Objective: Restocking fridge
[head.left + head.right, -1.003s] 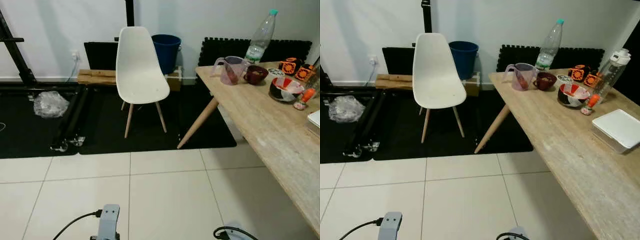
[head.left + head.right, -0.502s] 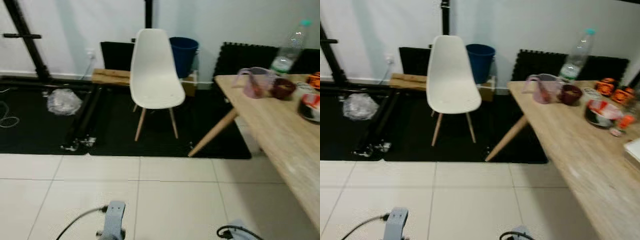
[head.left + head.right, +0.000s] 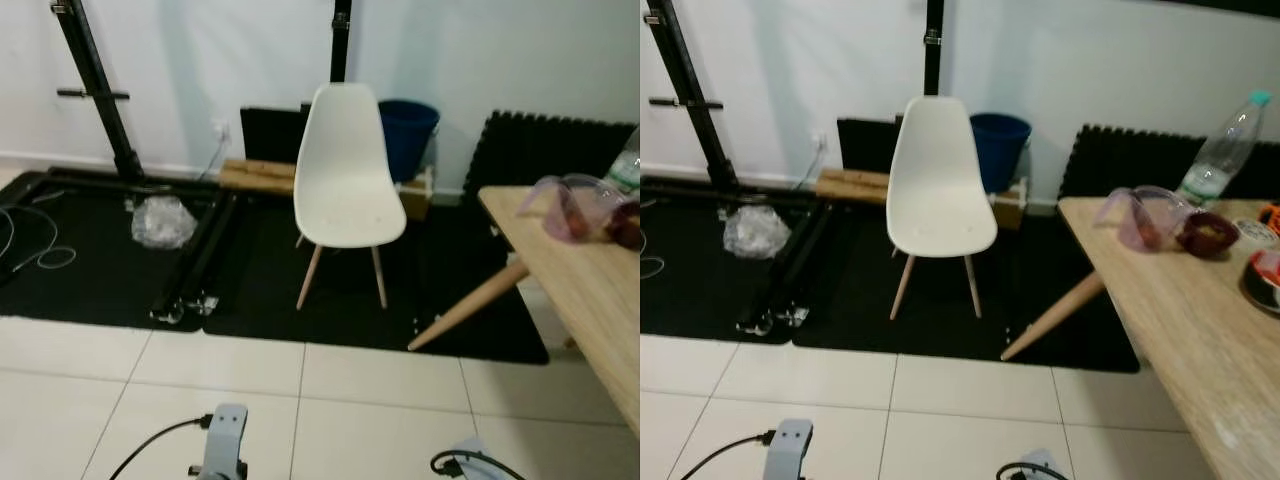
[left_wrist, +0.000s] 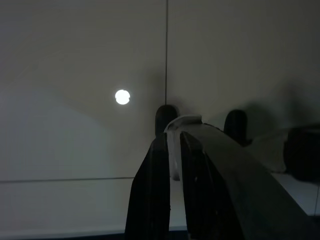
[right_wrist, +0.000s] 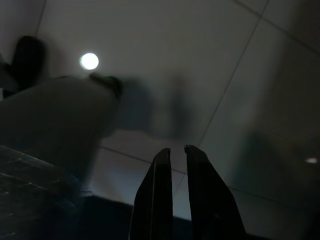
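Two grippers hang idle and low over the pale tiled floor (image 3: 380, 400), and everything else lies ahead of them. Largest is the black floor mat (image 3: 90, 270), well ahead of both and spreading under the far wall. Ahead and to the right of the right gripper (image 5: 174, 150) runs the wooden table (image 3: 1180, 310), its near corner propped on a slanted leg. Straight ahead, well apart from both grippers, stands the white chair (image 3: 938, 185) on the mat, with a blue bucket (image 3: 1000, 150) behind it against the wall. A black stand (image 3: 95, 90) rises ahead and to the left of the left gripper (image 4: 170, 142), a crumpled clear bag (image 3: 162, 220) at its foot. On the table's far end, well off from the right gripper, sit a purple jug (image 3: 1145, 218), a dark red bowl (image 3: 1207, 233) and a clear water bottle (image 3: 1220, 150).

Both grippers point down at the tiles; each pair of fingers is nearly together with only a slit between, and neither holds anything.

No fridge can be made out, so its place cannot be told. By these pictures the robot appears to be in transit, with nothing picked up. The next move likely calls for facing the table squarely and stepping near enough to reach the bottle, or finding the fridge.
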Motion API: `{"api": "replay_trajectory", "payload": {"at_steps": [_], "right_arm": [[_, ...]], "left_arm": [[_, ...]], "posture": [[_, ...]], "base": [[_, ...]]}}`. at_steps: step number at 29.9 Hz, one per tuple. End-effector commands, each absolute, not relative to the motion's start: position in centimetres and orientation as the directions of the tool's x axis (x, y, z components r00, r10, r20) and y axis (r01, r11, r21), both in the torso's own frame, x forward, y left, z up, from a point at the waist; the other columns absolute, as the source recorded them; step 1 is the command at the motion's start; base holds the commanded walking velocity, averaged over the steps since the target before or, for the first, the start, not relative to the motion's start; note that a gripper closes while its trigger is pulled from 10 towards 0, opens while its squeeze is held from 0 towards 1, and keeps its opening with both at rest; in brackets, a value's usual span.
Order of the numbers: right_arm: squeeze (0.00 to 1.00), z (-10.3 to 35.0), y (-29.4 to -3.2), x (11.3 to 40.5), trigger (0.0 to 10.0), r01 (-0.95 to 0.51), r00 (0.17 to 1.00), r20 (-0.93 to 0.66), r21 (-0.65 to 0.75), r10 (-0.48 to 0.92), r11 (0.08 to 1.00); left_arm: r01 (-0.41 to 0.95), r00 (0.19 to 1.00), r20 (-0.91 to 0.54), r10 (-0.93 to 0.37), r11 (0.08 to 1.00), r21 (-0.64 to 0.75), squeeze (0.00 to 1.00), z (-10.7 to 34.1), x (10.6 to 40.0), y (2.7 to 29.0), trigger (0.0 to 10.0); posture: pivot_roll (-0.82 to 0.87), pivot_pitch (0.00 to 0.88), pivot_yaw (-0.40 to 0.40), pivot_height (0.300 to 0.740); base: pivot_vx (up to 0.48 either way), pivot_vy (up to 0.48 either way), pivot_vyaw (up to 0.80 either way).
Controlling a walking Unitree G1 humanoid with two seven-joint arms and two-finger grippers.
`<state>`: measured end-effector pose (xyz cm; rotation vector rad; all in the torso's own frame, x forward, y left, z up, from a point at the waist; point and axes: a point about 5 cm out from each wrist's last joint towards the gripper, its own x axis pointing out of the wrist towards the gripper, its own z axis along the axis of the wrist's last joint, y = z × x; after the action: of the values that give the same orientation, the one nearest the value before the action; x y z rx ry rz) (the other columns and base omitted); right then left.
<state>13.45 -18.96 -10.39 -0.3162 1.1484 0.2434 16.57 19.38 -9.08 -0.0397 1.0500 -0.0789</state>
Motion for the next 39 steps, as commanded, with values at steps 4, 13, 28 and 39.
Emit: {"api": "replay_trajectory", "payload": {"at_steps": [4,13,28,39], "right_arm": [[0.0,-10.35,-19.98,13.18,10.0,-0.324,0.385,-0.923,-0.139,-0.003,0.936],[0.0,-10.36,-19.88,13.18,10.0,-0.315,0.389,-0.921,-0.133,0.0,0.94],[0.0,-10.35,-19.9,13.15,10.0,-0.316,0.39,-0.921,-0.129,0.005,0.94],[0.0,-10.37,-20.02,13.08,10.0,-0.323,0.385,-0.923,-0.134,0.0,0.937]], "left_arm": [[0.072,0.486,-0.868,-0.103,0.994,-0.077,0.0,-9.13,16.58,18.96,10.0],[0.074,0.487,-0.867,-0.105,0.994,-0.079,0.0,-9.12,16.59,19.0,10.0],[0.072,0.486,-0.867,-0.108,0.994,-0.083,0.0,-9.12,16.59,18.97,10.0],[0.07,0.487,-0.866,-0.112,0.994,-0.088,0.0,-9.14,16.56,18.87,10.0]], "posture": [[0.08,0.0,-0.065,0.74],[0.08,0.0,-0.064,0.74],[0.08,0.0,-0.067,0.74],[0.08,0.0,-0.067,0.74]], "base": [[0.279,0.0,-0.38],[0.28,0.0,-0.67],[0.281,0.0,0.0],[0.281,0.0,-0.04]]}}
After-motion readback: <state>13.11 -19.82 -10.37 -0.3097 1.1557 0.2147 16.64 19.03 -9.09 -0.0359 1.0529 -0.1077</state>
